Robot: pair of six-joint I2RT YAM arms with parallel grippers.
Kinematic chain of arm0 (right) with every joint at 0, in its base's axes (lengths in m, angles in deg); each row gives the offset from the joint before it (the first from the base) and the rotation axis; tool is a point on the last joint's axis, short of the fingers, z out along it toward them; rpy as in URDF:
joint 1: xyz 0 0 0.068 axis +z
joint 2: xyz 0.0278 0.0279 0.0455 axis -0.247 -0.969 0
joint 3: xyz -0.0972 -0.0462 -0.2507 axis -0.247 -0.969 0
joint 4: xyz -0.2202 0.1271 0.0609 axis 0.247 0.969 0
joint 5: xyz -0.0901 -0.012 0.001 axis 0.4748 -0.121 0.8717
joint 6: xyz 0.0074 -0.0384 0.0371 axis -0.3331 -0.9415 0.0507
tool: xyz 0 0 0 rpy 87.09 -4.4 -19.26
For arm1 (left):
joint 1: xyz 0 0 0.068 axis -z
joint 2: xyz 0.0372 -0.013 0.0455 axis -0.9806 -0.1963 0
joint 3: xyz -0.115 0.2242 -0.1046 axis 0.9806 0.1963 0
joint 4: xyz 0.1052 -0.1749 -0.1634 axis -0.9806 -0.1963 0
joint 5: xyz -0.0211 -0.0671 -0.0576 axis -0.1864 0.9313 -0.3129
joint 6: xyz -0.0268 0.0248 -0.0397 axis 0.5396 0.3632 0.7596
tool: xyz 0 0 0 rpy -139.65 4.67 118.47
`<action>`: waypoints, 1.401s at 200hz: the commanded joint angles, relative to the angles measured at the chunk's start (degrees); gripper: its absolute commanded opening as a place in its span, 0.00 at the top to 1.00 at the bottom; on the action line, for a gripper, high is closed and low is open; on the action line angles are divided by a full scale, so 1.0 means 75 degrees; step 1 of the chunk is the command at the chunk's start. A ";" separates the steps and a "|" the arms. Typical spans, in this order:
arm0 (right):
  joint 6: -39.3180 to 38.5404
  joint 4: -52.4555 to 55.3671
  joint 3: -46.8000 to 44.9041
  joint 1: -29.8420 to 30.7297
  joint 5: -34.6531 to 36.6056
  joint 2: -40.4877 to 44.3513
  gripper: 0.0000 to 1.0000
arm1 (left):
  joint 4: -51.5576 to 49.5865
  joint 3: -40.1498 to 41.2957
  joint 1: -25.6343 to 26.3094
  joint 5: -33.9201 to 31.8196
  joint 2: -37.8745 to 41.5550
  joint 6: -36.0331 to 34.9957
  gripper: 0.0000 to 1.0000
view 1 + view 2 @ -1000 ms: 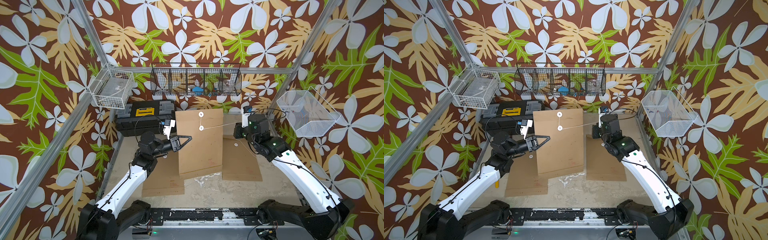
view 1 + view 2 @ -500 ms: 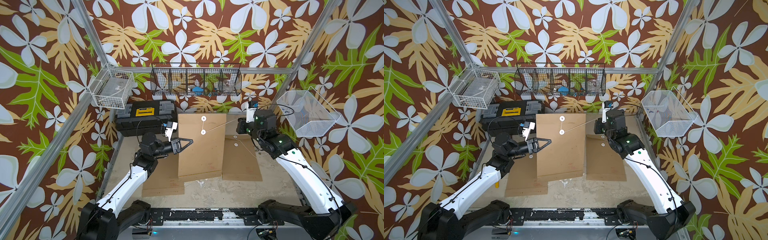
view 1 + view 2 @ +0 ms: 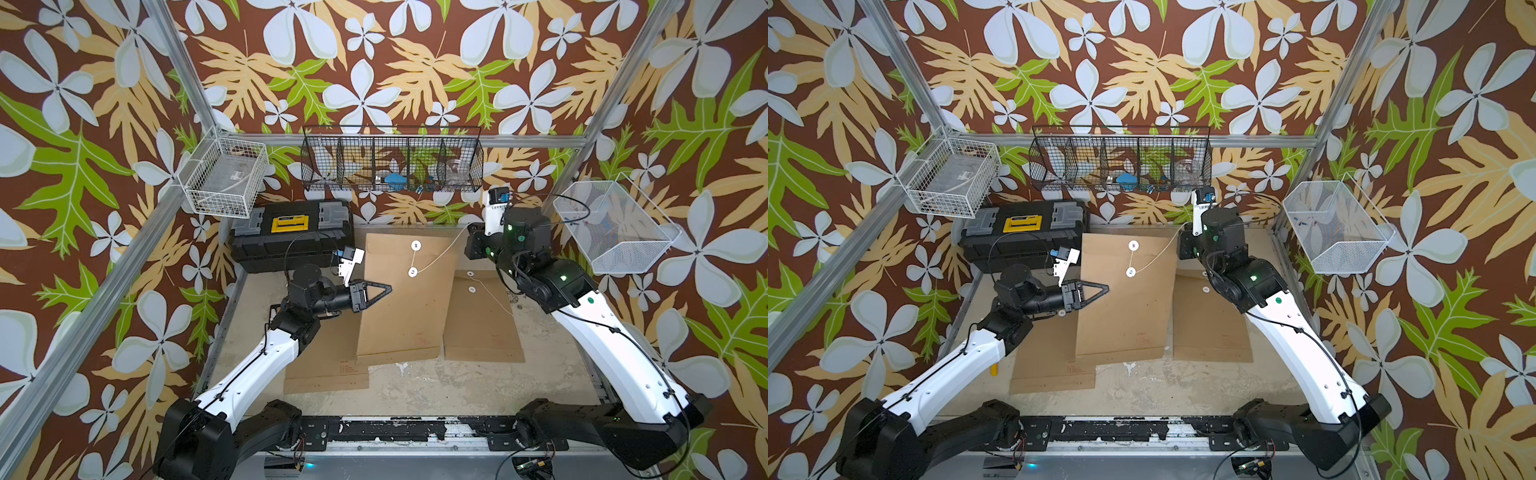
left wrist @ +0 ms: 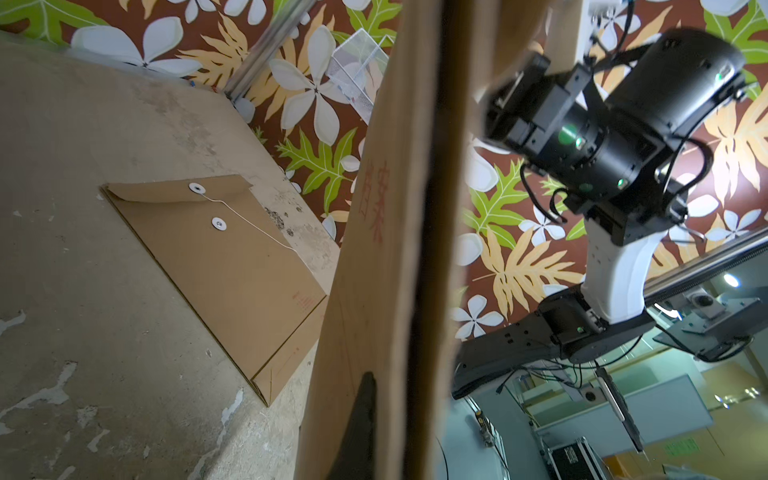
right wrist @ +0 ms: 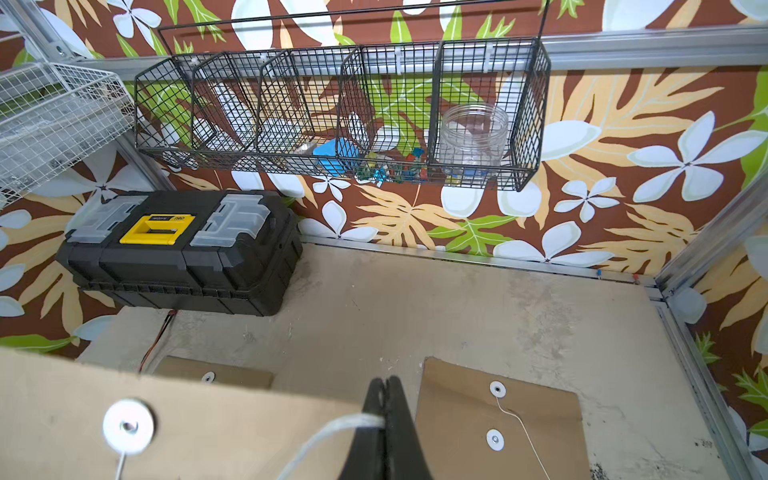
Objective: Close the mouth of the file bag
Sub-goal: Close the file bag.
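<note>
The flat kraft-paper file bag (image 3: pixel 401 316) is pinched edgewise by the left jaws; its thin white string (image 5: pixel 336 426) is pinched by the right jaws.

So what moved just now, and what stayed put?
The right claw, shut on the string, lifted it higher, so it slants more steeply. The left claw, shut on the file bag, nudged it slightly toward the robot's right. Both grips held; the two flat bags and toolbox didn't move.
</note>
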 commanded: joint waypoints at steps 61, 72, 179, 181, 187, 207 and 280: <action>-0.0214 -0.0053 0.1015 -0.0140 0.0023 -0.1158 1.00 | 0.0026 0.0368 0.0616 0.0314 0.0233 -0.0765 1.00; -0.0205 -0.0026 0.1129 -0.0140 -0.0052 -0.1260 1.00 | 0.0024 0.0413 0.0707 0.0269 0.0221 -0.0785 1.00; -0.0089 0.0150 0.1887 0.1356 -0.0295 -0.1834 1.00 | -0.0174 0.0265 0.1035 -0.0090 -0.0094 -0.0919 1.00; -0.0088 0.0157 0.1896 0.1409 -0.0295 -0.1834 1.00 | -0.0188 0.0259 0.1034 -0.0127 -0.0094 -0.0932 1.00; -0.0089 0.0186 0.1894 0.1532 -0.0302 -0.1825 1.00 | -0.0208 0.0233 0.1034 -0.0183 -0.0104 -0.0942 1.00; -0.0025 0.0234 0.1760 0.1935 -0.0307 -0.1747 1.00 | -0.0412 0.0081 0.1035 -0.0410 -0.0180 -0.1012 1.00; 0.0775 -0.0442 -0.0467 0.2142 -0.1452 -0.0632 1.00 | -0.0288 -0.0283 0.1022 -0.0665 -0.0312 -0.0968 1.00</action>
